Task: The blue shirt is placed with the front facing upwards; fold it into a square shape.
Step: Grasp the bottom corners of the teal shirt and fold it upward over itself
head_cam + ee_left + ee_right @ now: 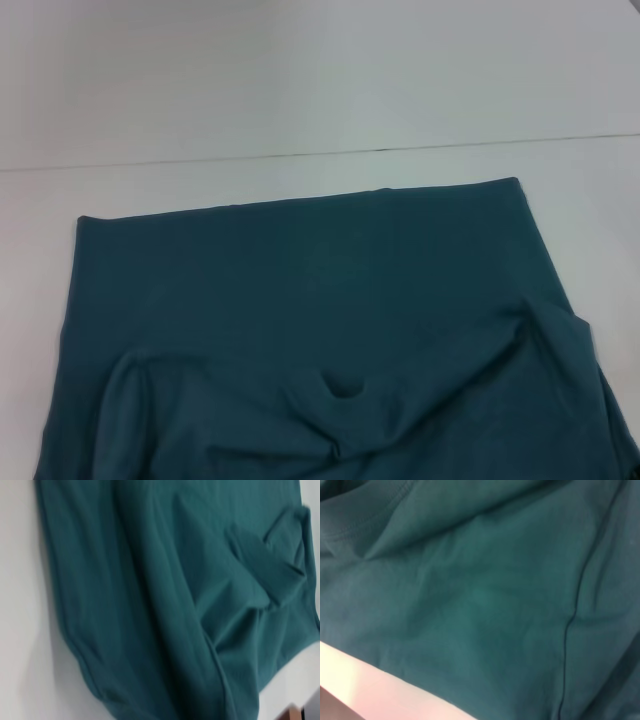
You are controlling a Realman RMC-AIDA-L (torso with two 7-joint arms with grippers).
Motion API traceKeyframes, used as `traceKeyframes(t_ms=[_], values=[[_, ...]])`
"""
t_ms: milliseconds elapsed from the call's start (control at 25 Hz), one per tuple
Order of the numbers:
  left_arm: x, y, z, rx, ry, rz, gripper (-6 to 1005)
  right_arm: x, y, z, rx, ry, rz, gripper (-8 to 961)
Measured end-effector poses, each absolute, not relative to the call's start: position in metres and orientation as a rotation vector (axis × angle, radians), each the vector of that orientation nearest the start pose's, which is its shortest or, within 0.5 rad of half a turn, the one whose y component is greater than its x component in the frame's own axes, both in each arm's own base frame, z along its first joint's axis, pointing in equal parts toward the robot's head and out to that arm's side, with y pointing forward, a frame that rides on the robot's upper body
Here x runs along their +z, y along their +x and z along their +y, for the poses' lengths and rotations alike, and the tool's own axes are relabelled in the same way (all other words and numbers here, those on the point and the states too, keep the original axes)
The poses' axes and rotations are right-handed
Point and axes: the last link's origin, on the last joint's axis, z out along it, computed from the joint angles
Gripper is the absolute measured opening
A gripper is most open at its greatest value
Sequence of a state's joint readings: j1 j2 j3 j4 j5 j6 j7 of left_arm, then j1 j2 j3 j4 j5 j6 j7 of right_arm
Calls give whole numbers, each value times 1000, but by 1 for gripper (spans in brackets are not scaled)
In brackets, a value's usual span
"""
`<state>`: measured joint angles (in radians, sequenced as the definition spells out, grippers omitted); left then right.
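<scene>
A blue shirt (300,300) lies on a white table (300,80), its straight far edge a fold, its near part rumpled with a small pucker at the middle. It looks soft, light and floppy, so I judge the best holds are the corners or hem (566,630), and the bare table beyond and beside it leaves room to move. Neither claw shows in any view, so their state cannot be told

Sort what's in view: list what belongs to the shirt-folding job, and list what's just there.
Belongs to the job:
- the blue shirt, partly folded, with rumpled layers on its near side

Just there:
- the white table

Neither gripper shows in any view.
</scene>
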<state>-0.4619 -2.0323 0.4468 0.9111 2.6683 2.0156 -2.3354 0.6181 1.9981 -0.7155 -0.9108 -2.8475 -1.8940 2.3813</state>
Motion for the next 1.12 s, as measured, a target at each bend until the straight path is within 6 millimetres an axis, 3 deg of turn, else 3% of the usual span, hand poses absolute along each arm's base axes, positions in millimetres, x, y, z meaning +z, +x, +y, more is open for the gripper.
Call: traceKeyframes(t_ms=[120,280,560,720,920,1120], values=[[66,-325,257,-155,-2310,-2130,17,63,300,305,-393,-2453,1835,19],[77,-316,299,-245,-2196,-2065,17,75,279,330,-44,-2476,1768,19],[81,-290,363,-285,-2100,-1986,17,104,275,371,368,-2271,1661,19],[77,-270,395,-291,-2091,-1916,17,109,280,391,431,-2129,1628,20],[66,-254,427,-236,-2010,-1837,16,101,284,411,429,-2040,1602,20],[50,-249,440,-187,-1937,-1793,16,80,280,427,363,-2035,1577,20]])
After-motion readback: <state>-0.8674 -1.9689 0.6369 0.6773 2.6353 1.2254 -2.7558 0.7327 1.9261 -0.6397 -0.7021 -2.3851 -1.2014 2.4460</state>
